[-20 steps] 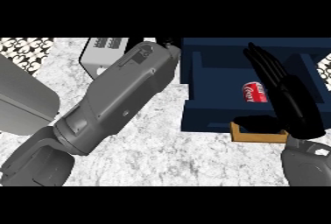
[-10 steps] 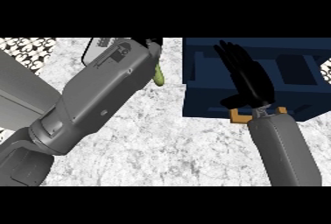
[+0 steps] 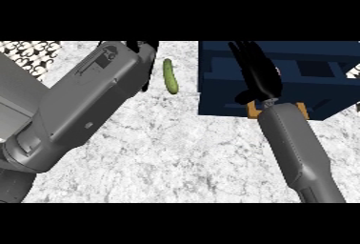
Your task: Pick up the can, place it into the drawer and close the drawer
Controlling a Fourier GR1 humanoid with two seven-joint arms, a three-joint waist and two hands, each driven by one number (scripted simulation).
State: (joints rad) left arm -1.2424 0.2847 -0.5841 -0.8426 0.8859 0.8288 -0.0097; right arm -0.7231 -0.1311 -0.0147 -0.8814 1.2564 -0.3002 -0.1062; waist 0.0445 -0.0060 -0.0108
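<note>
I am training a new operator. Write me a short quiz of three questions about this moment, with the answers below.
1. True or false: the right robot hand is over the navy drawer.
2. Where does the cucumber lie? A) inside the drawer. B) on the marble counter, between the left forearm and the drawer. C) under the right forearm.
3. Fill in: seen from above, the drawer is ____ (open or shut).

Key: 1 true; 2 B; 3 open.
</note>
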